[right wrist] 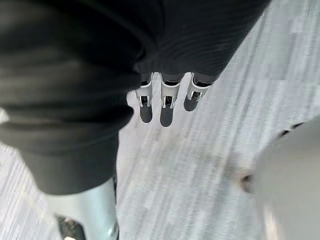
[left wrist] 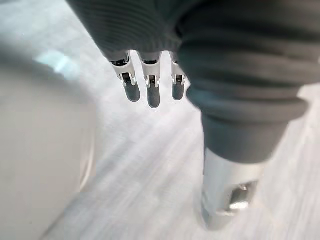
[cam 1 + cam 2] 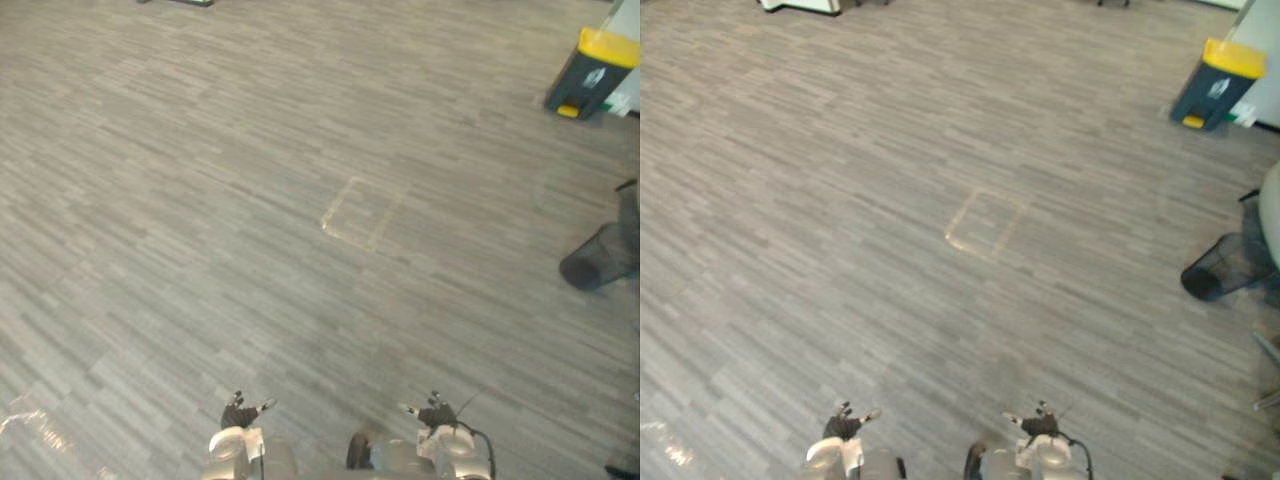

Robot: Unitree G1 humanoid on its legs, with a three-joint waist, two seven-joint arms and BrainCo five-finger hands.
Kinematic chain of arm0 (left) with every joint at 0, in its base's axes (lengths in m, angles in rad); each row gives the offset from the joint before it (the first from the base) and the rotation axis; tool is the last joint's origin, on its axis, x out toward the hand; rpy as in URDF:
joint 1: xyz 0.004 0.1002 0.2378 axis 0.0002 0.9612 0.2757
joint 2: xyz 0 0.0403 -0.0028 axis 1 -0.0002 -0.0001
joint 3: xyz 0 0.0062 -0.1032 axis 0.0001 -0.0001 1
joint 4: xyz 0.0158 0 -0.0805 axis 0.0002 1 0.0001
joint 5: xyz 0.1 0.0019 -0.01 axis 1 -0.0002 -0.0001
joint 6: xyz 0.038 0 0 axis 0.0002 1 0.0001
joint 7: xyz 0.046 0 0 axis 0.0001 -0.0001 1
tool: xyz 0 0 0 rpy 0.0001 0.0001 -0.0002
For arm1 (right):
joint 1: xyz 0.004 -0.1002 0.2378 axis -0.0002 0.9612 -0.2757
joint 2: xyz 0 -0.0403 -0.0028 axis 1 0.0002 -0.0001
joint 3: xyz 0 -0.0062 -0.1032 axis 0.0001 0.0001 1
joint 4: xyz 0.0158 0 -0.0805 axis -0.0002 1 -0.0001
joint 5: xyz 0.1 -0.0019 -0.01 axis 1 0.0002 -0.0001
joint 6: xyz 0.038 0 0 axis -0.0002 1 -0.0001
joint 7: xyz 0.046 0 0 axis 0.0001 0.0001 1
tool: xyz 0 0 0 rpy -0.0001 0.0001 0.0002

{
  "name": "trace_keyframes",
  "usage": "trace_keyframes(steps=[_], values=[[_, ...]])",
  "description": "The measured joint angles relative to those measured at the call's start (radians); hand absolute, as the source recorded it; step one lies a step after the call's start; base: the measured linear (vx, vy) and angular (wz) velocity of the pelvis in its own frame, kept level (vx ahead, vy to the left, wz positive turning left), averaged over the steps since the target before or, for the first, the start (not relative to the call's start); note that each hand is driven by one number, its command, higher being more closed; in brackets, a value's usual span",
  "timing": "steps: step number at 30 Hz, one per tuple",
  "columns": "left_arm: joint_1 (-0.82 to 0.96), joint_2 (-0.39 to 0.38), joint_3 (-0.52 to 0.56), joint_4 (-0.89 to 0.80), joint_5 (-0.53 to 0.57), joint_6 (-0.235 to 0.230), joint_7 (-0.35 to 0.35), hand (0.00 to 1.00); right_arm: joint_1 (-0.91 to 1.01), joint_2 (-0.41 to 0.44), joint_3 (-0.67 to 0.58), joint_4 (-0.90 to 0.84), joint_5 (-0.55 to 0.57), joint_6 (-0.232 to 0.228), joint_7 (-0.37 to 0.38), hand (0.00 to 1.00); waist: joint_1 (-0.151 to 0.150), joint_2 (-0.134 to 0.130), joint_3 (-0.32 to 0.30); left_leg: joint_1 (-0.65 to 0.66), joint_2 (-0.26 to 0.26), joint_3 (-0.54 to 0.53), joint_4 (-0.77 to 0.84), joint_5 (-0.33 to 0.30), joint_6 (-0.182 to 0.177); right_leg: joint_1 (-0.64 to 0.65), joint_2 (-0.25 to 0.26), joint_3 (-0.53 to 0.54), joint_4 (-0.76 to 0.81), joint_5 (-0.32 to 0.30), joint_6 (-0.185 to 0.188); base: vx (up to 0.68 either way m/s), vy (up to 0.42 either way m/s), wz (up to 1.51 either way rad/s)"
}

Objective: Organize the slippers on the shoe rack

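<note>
Soft, even indoor light, bright without harshness.
Diffuse and shed from above, with faint soft-edged shadows. Glossy glare patch on the floor point(image 3: 30, 425) at the near left in the head views. Paler, almost washed-out floor in both wrist views, a bright glint beside the left hand point(image 2: 150, 85); dark ribbed covers point(image 1: 65, 75) deep in shade.

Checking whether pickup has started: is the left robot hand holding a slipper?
No, the left robot hand has its silver dark-tipped fingers straight above the grey plank-patterned floor, curled round nothing.
</note>
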Motion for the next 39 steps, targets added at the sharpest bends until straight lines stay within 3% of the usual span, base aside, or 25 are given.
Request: trace_keyframes(steps=[1, 2, 3, 4, 7, 9, 10, 11, 13, 14, 16, 18, 19, 20, 22, 24, 25, 28, 29, 30, 32, 34, 37, 38, 39], values=[[-0.006, -0.005, 0.000, -0.001, -0.008, -0.001, 0.000, 0.00, 0.000, -0.001, -0.006, 0.000, 0.000, 0.001, 0.000, 0.00, 0.009, -0.002, 0.001, -0.037, -0.020, 0.022, -0.158, 0.005, 0.002, 0.039, -0.017, 0.011, -0.024, 0.000, 0.003, 0.63, 0.166, -0.59], [-0.007, -0.009, -0.004, 0.002, -0.012, -0.002, 0.000, 0.00, 0.003, -0.005, -0.009, 0.004, 0.000, 0.001, -0.001, 0.00, 0.019, 0.005, -0.004, -0.051, -0.069, 0.013, -0.411, 0.097, 0.000, 0.090, -0.040, 0.015, -0.049, -0.010, 0.042, 0.76, 0.264, -0.59], [-0.005, -0.009, -0.006, 0.003, -0.014, -0.003, -0.001, 0.00, 0.003, -0.010, -0.011, 0.008, 0.000, 0.001, -0.001, 0.00, 0.022, 0.008, -0.006, -0.050, -0.084, 0.005, -0.453, 0.184, 0.024, 0.104, -0.040, 0.022, -0.054, -0.016, 0.057, 0.50, 0.207, -0.29], [-0.015, 0.010, -0.013, 0.026, -0.014, -0.013, 0.000, 0.00, -0.004, -0.004, -0.004, 0.038, -0.001, 0.004, 0.000, 0.00, 0.020, -0.032, -0.020, -0.018, -0.142, 0.016, -0.483, 0.187, 0.065, 0.135, -0.090, 0.039, -0.079, -0.004, 0.089, 0.65, 0.258, 0.13], [-0.026, 0.024, -0.012, 0.062, -0.020, -0.019, 0.000, 0.00, -0.022, 0.000, -0.011, 0.076, -0.003, 0.005, 0.001, 0.00, 0.019, -0.040, -0.033, -0.006, -0.162, 0.014, -0.456, 0.153, 0.124, 0.110, -0.110, 0.095, -0.021, 0.145, 0.131, 0.67, 0.283, 0.19], [-0.010, 0.046, -0.018, 0.092, -0.020, -0.010, 0.001, 0.00, -0.020, 0.002, -0.015, 0.075, -0.005, 0.002, 0.000, 0.00, 0.019, -0.045, -0.036, 0.084, -0.184, 0.012, -0.490, 0.133, 0.147, 0.064, -0.129, 0.131, 0.168, 0.227, 0.157, 0.56, 0.207, -0.01], [0.001, 0.053, -0.035, 0.103, -0.020, -0.004, 0.002, 0.00, -0.013, -0.003, -0.015, 0.074, -0.005, -0.004, 0.000, 0.00, 0.012, -0.040, -0.033, 0.162, -0.195, 0.007, -0.525, 0.099, 0.147, -0.004, -0.143, 0.153, 0.392, 0.247, 0.204, 0.49, 0.149, -0.04], [0.003, 0.053, -0.038, 0.107, -0.018, -0.001, 0.001, 0.00, -0.012, -0.004, -0.014, 0.074, -0.005, -0.007, 0.001, 0.00, 0.010, -0.037, -0.033, 0.200, -0.201, -0.003, -0.546, 0.071, 0.140, -0.052, -0.147, 0.152, 0.513, 0.220, 0.218, 0.45, 0.067, -0.06], [-0.007, 0.051, -0.040, 0.122, -0.014, 0.006, 0.001, 0.00, 0.000, -0.003, -0.013, 0.056, -0.005, -0.006, 0.004, 0.00, 0.002, -0.041, -0.032, 0.318, -0.218, -0.015, -0.611, 0.002, 0.097, -0.230, -0.161, 0.123, 0.806, 0.095, 0.150, 0.49, -0.037, -0.12], [-0.007, 0.049, -0.042, 0.124, -0.011, 0.006, 0.001, 0.00, 0.003, -0.004, -0.013, 0.042, -0.005, -0.006, 0.004, 0.00, -0.003, -0.037, -0.029, 0.348, -0.217, -0.015, -0.624, -0.010, 0.092, -0.273, -0.160, 0.106, 0.825, 0.064, 0.132, 0.46, -0.100, -0.12], [-0.011, 0.038, -0.046, 0.134, -0.010, 0.007, 0.001, 0.00, -0.001, -0.015, -0.012, 0.024, -0.005, -0.015, 0.005, 0.00, -0.026, -0.018, -0.018, 0.449, -0.195, -0.013, -0.669, -0.027, 0.080, -0.370, -0.137, 0.033, 0.778, -0.025, 0.086, 0.36, -0.113, 0.03], [-0.022, 0.028, -0.048, 0.140, -0.009, 0.006, 0.001, 0.00, 0.001, -0.019, -0.012, 0.003, -0.005, -0.021, 0.004, 0.00, -0.044, -0.015, -0.022, 0.521, -0.164, -0.015, -0.726, -0.034, 0.071, -0.460, -0.106, -0.007, 0.594, -0.035, 0.089, 0.36, -0.160, 0.26], [-0.035, 0.028, -0.058, 0.142, -0.008, 0.005, 0.000, 0.00, 0.001, -0.022, -0.013, 0.002, -0.005, -0.022, 0.004, 0.00, -0.051, -0.021, -0.023, 0.550, -0.154, -0.020, -0.761, -0.042, 0.032, -0.486, -0.100, -0.012, 0.427, 0.014, 0.117, 0.56, -0.280, 0.41], [-0.050, 0.035, -0.079, 0.167, 0.002, 0.005, -0.003, 0.00, 0.004, -0.027, -0.015, 0.041, -0.003, -0.017, 0.008, 0.00, -0.055, -0.057, -0.032, 0.624, -0.173, -0.054, -0.829, -0.044, -0.003, -0.490, -0.102, -0.007, 0.243, 0.212, 0.068, 0.60, -0.280, 0.29], [-0.053, 0.024, -0.088, 0.199, 0.014, 0.006, -0.010, 0.00, -0.012, -0.041, -0.030, 0.056, -0.006, -0.013, 0.007, 0.00, -0.048, -0.031, -0.040, 0.636, -0.157, -0.079, -0.852, -0.003, 0.000, -0.503, -0.086, -0.011, 0.292, 0.177, 0.055, 0.54, -0.234, -0.12], [-0.062, 0.013, -0.086, 0.198, 0.031, 0.008, -0.013, 0.00, -0.022, -0.047, -0.069, 0.069, -0.005, -0.010, 0.006, 0.00, -0.066, -0.020, -0.038, 0.655, -0.153, -0.107, -0.846, 0.056, -0.035, -0.504, -0.088, -0.014, 0.357, 0.098, 0.033, 0.48, -0.242, -0.06], [-0.058, 0.010, -0.085, 0.198, 0.037, 0.008, -0.016, 0.00, -0.021, -0.046, -0.083, 0.068, -0.005, -0.010, 0.006, 0.00, -0.071, -0.002, -0.036, 0.658, -0.129, -0.116, -0.802, 0.063, -0.047, -0.471, -0.073, -0.030, 0.356, 0.071, 0.026, 0.46, -0.213, 0.12], [-0.059, 0.002, -0.062, 0.148, 0.052, 0.007, -0.022, 0.00, 0.003, -0.041, -0.057, 0.046, -0.005, -0.003, 0.008, 0.00, -0.079, 0.018, -0.039, 0.486, -0.044, -0.174, -0.332, 0.150, -0.136, -0.323, -0.010, -0.044, 0.240, 0.044, 0.017, 0.41, -0.185, 0.04], [-0.046, -0.010, -0.044, 0.124, 0.052, 0.006, -0.021, 0.00, 0.011, -0.044, -0.041, 0.030, -0.005, -0.003, 0.007, 0.00, -0.071, 0.028, -0.039, 0.403, -0.013, -0.183, -0.139, 0.218, -0.140, -0.278, 0.013, -0.020, 0.202, 0.039, 0.009, 0.40, -0.071, -0.55], [-0.027, -0.019, -0.034, 0.111, 0.051, 0.007, -0.021, 0.00, 0.011, -0.046, -0.034, 0.027, -0.004, -0.003, 0.006, 0.00, -0.059, 0.039, -0.038, 0.320, 0.019, -0.164, 0.051, 0.187, -0.109, -0.229, 0.041, 0.008, 0.172, 0.024, -0.013, 0.48, -0.003, -0.93], [0.001, -0.017, -0.034, 0.088, 0.048, 0.010, -0.020, 0.00, 0.009, -0.044, -0.008, 0.029, -0.004, 0.000, 0.006, 0.00, -0.035, 0.038, -0.039, 0.221, 0.032, -0.117, 0.168, 0.097, -0.064, -0.136, 0.057, 0.070, 0.123, 0.011, -0.017, 0.39, 0.064, -0.97], [0.021, -0.012, -0.033, 0.048, 0.048, 0.004, -0.019, 0.00, 0.017, -0.035, 0.000, 0.032, -0.003, 0.007, 0.006, 0.00, -0.018, 0.029, -0.042, 0.131, 0.028, -0.054, 0.069, 0.025, -0.019, -0.049, 0.047, 0.148, 0.066, 0.003, 0.001, 0.42, 0.134, -0.96], [0.028, -0.008, -0.024, 0.040, 0.048, 0.000, -0.019, 0.00, 0.016, -0.020, -0.008, 0.033, -0.003, 0.008, 0.006, 0.00, -0.014, 0.021, -0.044, 0.069, -0.032, -0.052, -0.274, 0.009, -0.018, 0.024, -0.010, 0.236, 0.023, -0.015, 0.049, 0.46, 0.260, -0.98], [0.026, -0.007, -0.025, 0.042, 0.048, -0.003, -0.018, 0.00, 0.019, -0.015, -0.013, 0.036, -0.003, 0.008, 0.005, 0.00, -0.006, 0.010, -0.042, 0.067, -0.094, -0.112, -0.480, 0.130, -0.036, 0.055, -0.058, 0.271, 0.007, -0.038, 0.090, 0.51, 0.366, -0.90], [0.025, -0.007, -0.027, 0.043, 0.047, -0.004, -0.019, 0.00, 0.024, -0.015, -0.014, 0.040, -0.004, 0.009, 0.005, 0.00, -0.001, 0.002, -0.046, 0.081, -0.120, -0.119, -0.504, 0.172, -0.020, 0.064, -0.077, 0.286, 0.000, -0.044, 0.103, 0.61, 0.432, -0.66]])
